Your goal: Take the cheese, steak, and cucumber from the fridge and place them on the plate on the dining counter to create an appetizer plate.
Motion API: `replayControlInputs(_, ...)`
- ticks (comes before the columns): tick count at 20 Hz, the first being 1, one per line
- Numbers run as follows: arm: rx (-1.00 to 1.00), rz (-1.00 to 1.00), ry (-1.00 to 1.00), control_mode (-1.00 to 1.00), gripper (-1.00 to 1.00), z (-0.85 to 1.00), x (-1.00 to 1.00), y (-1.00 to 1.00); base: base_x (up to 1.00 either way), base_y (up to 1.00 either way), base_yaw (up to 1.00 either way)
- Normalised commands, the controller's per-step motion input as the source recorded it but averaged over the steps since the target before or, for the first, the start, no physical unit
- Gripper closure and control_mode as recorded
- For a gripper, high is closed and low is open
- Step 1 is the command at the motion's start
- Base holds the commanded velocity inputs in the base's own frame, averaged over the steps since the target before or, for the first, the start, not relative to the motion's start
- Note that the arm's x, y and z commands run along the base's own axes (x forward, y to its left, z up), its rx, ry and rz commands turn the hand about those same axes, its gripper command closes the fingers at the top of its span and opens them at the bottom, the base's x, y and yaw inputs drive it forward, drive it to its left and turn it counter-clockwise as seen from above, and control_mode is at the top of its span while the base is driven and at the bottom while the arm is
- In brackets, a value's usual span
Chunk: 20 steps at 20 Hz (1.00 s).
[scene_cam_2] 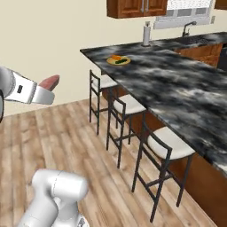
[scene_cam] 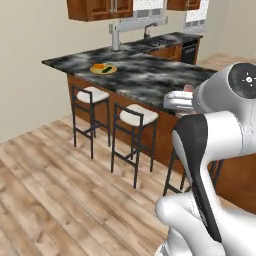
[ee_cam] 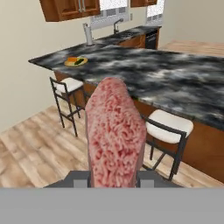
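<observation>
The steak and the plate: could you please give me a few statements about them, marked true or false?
1. The gripper holds the steak. True.
2. The plate on the dining counter is bare. False: the orange cheese and the green cucumber lie on it.
3. The plate sits near the counter's far end. True.
4. The steak rests on a stool. False: it is held in the air, short of the counter.

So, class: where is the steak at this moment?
The steak is held in the gripper, up over the wooden floor short of the dining counter; the plate sits far off near the counter's left end.
</observation>
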Motion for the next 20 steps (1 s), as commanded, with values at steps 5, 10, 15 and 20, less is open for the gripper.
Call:
replayControlInputs(5, 0.0, 0.0, 0.0, 1.0, 1.0, 0.0, 0.0, 0.0, 1.0, 1.0, -0.58)
replayControlInputs(10, 0.0, 0.0, 0.0, 1.0, 1.0, 0.0, 0.0, 0.0, 1.0, 1.0, -0.54)
replayControlInputs(15, 0.0, 0.0, 0.0, 1.0, 1.0, 0.0, 0.0, 0.0, 1.0, 1.0, -0.47)
replayControlInputs(20, 0.0, 0.0, 0.0, 1.0, 1.0, 0.0, 0.0, 0.0, 0.99, 1.0, -0.37)
